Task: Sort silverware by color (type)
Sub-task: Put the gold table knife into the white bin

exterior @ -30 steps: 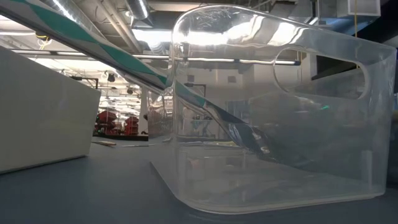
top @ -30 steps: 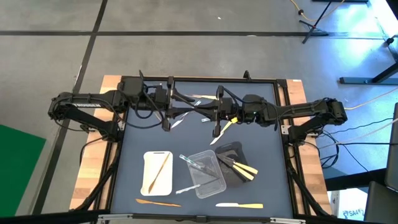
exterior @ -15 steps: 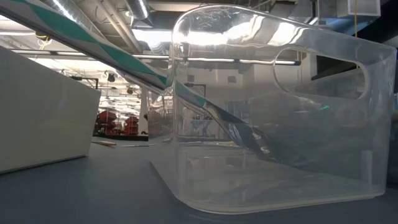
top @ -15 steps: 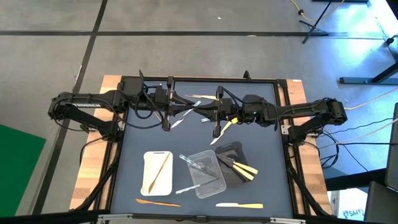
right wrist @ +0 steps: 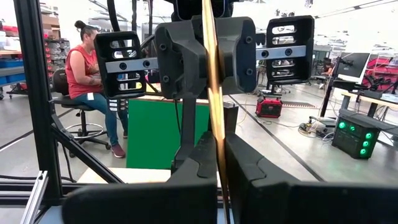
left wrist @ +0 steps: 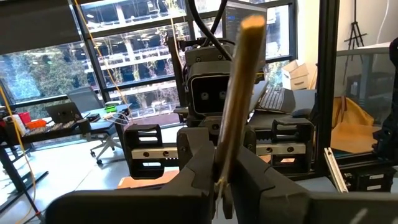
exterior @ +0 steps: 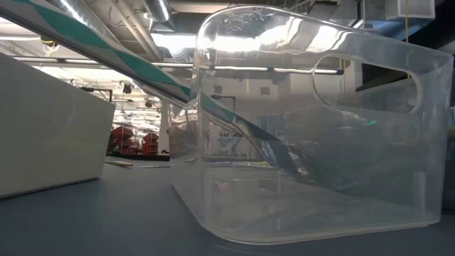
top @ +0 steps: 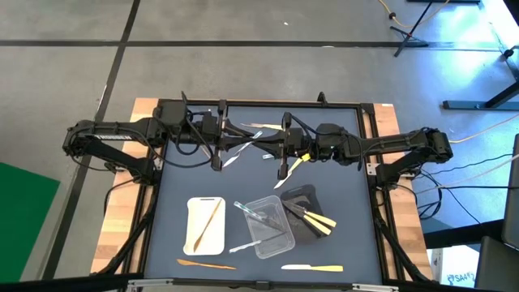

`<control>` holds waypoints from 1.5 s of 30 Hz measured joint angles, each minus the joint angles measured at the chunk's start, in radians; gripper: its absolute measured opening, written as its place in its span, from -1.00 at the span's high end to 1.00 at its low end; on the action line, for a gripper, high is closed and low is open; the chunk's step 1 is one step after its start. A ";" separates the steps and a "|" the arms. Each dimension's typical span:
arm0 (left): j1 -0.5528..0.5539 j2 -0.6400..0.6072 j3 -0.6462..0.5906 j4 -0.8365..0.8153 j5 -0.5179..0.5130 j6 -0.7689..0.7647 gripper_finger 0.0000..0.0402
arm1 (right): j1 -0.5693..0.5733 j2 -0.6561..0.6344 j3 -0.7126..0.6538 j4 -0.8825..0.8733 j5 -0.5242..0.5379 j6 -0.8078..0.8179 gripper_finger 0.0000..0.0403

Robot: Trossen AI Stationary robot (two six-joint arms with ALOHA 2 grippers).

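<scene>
A dark blue table (top: pixel 170 219) stands on a grey concrete floor (top: pixel 73 73), framed by a black rail, with a green panel (top: pixel 24 219) beside it on the floor. Beyond the table, in the right wrist view, a person (right wrist: pixel 93 87) sits on a chair at a workbench.

Both arms reach inward from the table's far corners and meet face to face over its far middle. The left claw (left wrist: pixel 225 180) is pinched narrow on a brown wooden utensil (left wrist: pixel 239 81), which stands up between its fingers. The right claw (right wrist: pixel 221 180) is clamped tight on a thin wooden utensil (right wrist: pixel 211 81), seen edge-on; both claws appear to grip the same piece, though I cannot tell for sure.

Nearer the front, three trays sit in a row. The white tray (top: pixel 205 225) holds one wooden utensil (top: pixel 210 221). The clear tray (top: pixel 269 225), which fills the low view (exterior: pixel 313 128), carries silverware with a teal-and-white patterned handle. The black tray (top: pixel 302 212) just beside it holds pale yellow utensils (top: pixel 318 221).

Loose silverware lies scattered: a wooden piece (top: pixel 205 264) and a cream one (top: pixel 312 268) along the front edge, a clear one (top: pixel 243 246) beside the clear tray, and a few pale ones (top: pixel 293 166) on the table under the claws.
</scene>
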 joint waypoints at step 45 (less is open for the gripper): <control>0.001 0.000 0.000 -0.083 -0.062 -0.017 0.89 | 0.000 -0.008 0.000 -0.086 0.055 0.002 0.19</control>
